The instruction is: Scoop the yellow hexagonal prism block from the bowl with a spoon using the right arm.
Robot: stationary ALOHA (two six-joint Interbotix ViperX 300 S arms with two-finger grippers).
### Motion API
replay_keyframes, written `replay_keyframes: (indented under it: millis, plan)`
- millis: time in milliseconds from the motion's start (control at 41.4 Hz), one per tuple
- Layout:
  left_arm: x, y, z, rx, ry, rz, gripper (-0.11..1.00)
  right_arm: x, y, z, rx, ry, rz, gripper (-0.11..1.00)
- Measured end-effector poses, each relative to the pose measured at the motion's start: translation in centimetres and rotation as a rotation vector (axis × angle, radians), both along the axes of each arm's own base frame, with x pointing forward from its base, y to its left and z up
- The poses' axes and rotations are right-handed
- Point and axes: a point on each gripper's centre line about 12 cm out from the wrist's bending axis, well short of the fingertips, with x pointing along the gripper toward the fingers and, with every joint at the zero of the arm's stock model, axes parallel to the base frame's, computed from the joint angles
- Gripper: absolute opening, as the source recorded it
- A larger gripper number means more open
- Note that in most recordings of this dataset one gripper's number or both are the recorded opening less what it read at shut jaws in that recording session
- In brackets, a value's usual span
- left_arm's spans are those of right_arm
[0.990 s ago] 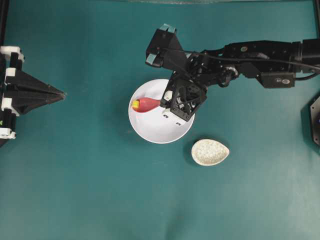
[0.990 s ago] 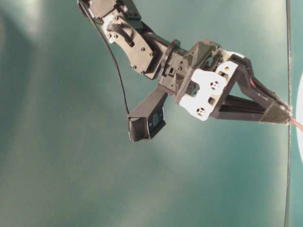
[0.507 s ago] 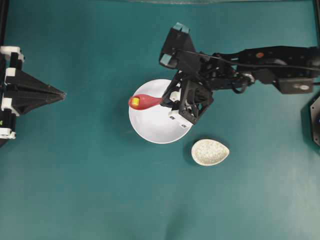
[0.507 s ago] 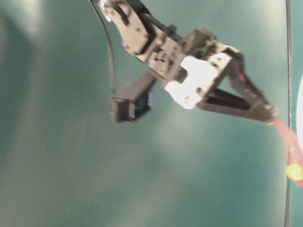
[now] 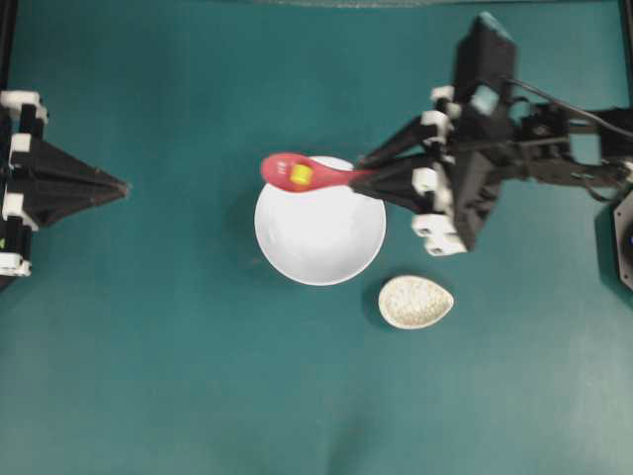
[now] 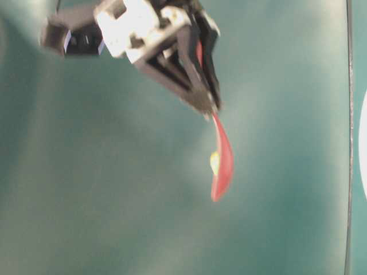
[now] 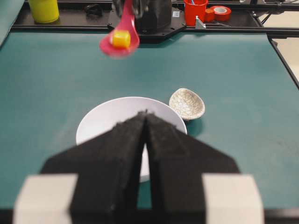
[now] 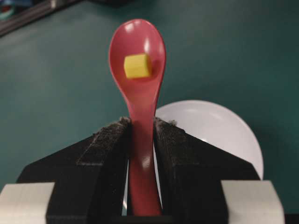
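Note:
My right gripper (image 5: 368, 174) (image 8: 141, 125) is shut on the handle of the pink-red spoon (image 5: 297, 172) (image 8: 139, 70) (image 6: 221, 160) (image 7: 119, 38), held level above the table. The yellow hexagonal prism block (image 5: 302, 175) (image 8: 137, 66) (image 7: 121, 39) (image 6: 214, 162) lies in the spoon's scoop. The scoop hangs over the far rim of the white bowl (image 5: 319, 223) (image 7: 110, 114) (image 8: 219, 128), which holds nothing. My left gripper (image 5: 119, 185) (image 7: 145, 114) rests shut at the table's left edge, pointing toward the bowl.
A small speckled beige oval dish (image 5: 415, 301) (image 7: 187, 103) sits on the teal table just right of and nearer than the bowl. Beyond the table's right edge stand a yellow cup (image 7: 43, 10), a red cup (image 7: 195, 10) and a tape roll (image 7: 219, 12).
The right arm has lifted and drawn back to the right, raising the spoon out of the bowl with the yellow block in its scoop. The left arm has not moved.

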Motion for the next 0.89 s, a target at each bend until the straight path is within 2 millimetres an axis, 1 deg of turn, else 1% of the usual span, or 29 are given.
replay_keyframes:
  millis: [169,894]
  plan:
    - [0.0,0.0,0.0,0.0,0.0,0.0,0.01,-0.82,0.03,0.47,-0.002,-0.021,-0.002,0.23]
    - [-0.09,0.0,0.12,0.002,-0.006,0.0,0.01,-0.91,0.15,0.35,-0.001,-0.007,0.005,0.23]
